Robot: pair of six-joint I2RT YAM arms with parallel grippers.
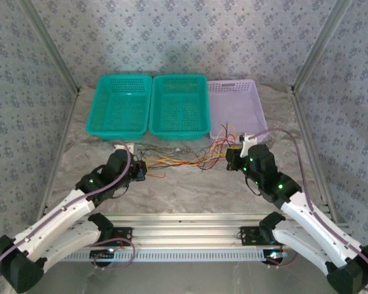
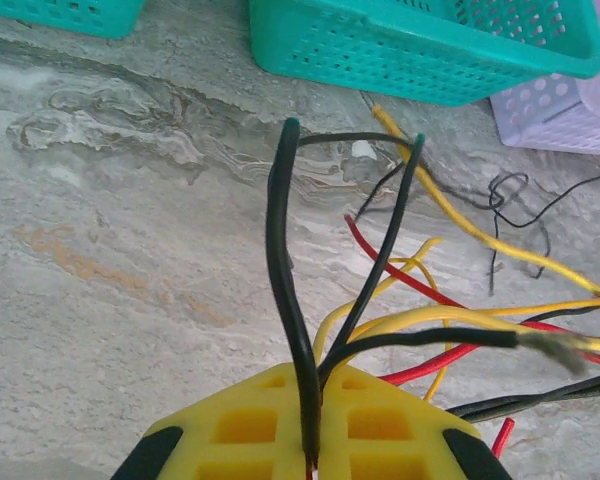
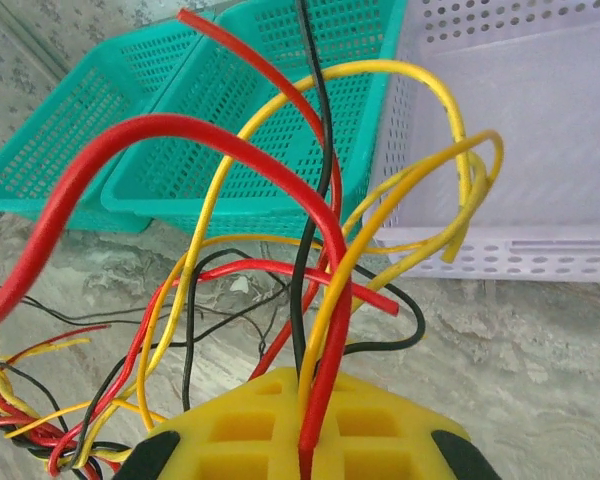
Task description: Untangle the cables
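A tangle of thin red, yellow and black cables stretches across the marble table between my two grippers. My left gripper holds its left end; in the left wrist view its yellow jaws are shut on black cables that rise from the seam. My right gripper holds the right end; in the right wrist view the gripper is shut on red, yellow and black cables that loop upward in front of the baskets.
Two teal baskets and a lilac basket stand in a row at the back of the table. Patterned walls enclose the sides. An aluminium rail runs along the near edge.
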